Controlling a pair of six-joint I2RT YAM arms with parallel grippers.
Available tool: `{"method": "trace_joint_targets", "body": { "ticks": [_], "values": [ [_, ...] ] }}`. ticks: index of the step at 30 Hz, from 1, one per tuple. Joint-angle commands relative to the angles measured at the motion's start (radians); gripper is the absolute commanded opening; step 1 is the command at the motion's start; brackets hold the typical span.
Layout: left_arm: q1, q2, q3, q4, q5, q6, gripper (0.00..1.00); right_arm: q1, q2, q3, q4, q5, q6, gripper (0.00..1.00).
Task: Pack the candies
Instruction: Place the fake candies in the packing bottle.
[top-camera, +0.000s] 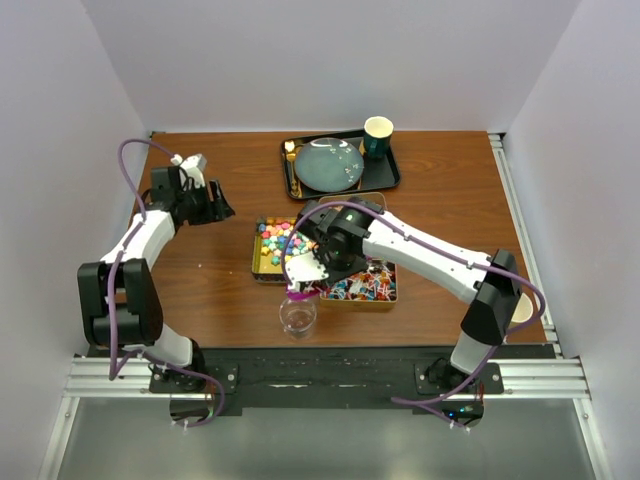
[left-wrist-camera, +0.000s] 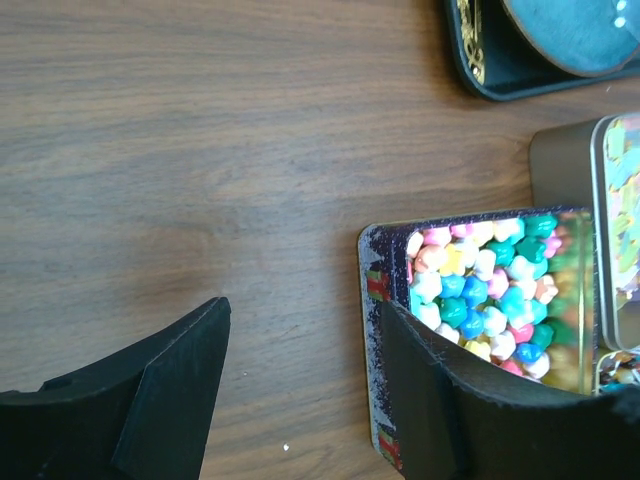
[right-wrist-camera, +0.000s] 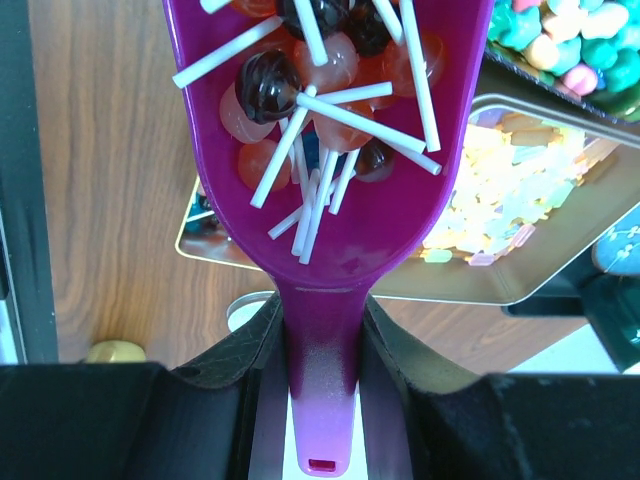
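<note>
Several lollipops (right-wrist-camera: 320, 70) lie heaped in the scoop (right-wrist-camera: 335, 230), and the right gripper (right-wrist-camera: 322, 335) clamps its handle. Their sticks cross loosely, so a tilt could dump them in one clump, and some may snag on or miss the narrow glass (top-camera: 298, 316). Only the top view shows that glass plainly, close by the scoop. Only the right wrist view shows the load. The left gripper (left-wrist-camera: 300, 335) hangs with fingers apart beside the tin (left-wrist-camera: 372, 300) of coloured candies (left-wrist-camera: 480, 290).

Bright multicoloured candies (left-wrist-camera: 480, 290) heap in a patterned tin (left-wrist-camera: 372, 300). Pale yellow-pink gummies (right-wrist-camera: 500, 190) fill a neighbouring one. Red, blue and dark lollipops lie alongside. Red and dark lollipops (right-wrist-camera: 330, 65) with white sticks load the purple scoop (right-wrist-camera: 330, 240).
</note>
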Motion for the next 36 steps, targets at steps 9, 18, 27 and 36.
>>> {"method": "trace_joint_targets", "body": {
  "ticks": [9, 18, 27, 36],
  "values": [
    [0.044, -0.084, 0.021, 0.025, 0.061, -0.061, 0.67, 0.061, 0.002, 0.003, -0.215, 0.247, 0.024, 0.00],
    [0.052, -0.103, 0.002, 0.036, 0.066, -0.064, 0.67, 0.152, 0.009, 0.002, -0.263, 0.339, 0.044, 0.00],
    [0.058, -0.141, -0.025, 0.051, 0.077, -0.081, 0.67, 0.201, -0.002, -0.053, -0.265, 0.464, 0.039, 0.00],
    [0.066, -0.166, -0.037, 0.059, 0.083, -0.092, 0.67, 0.215, -0.017, -0.103, -0.266, 0.510, 0.051, 0.00]
  ]
}}
